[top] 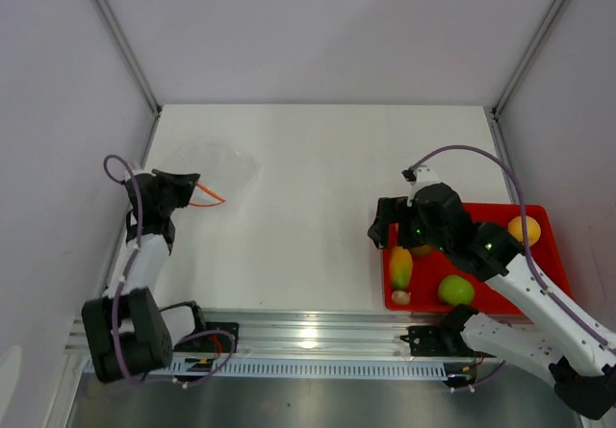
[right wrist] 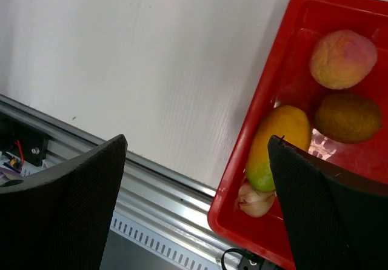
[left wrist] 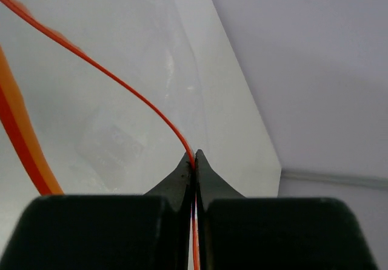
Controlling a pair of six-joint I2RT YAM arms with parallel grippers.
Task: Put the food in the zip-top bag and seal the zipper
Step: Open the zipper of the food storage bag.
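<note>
1. Though the overhead view barely shows it, the left wrist view has the left gripper pinching the red-orange zipper strip of the clear plastic zip-top bag by the counter's left edge.
2. The right gripper hangs spread over the red plastic tray's left rim, at the front right corner.
3. Only the overhead view shows the round green apple and the orange fruit in it.

tray red; mango yellow-green, peach pink-yellow, kiwi brown, apple green, orange yellow-orange. zipper red-orange, bag clear, tabletop white.
</note>
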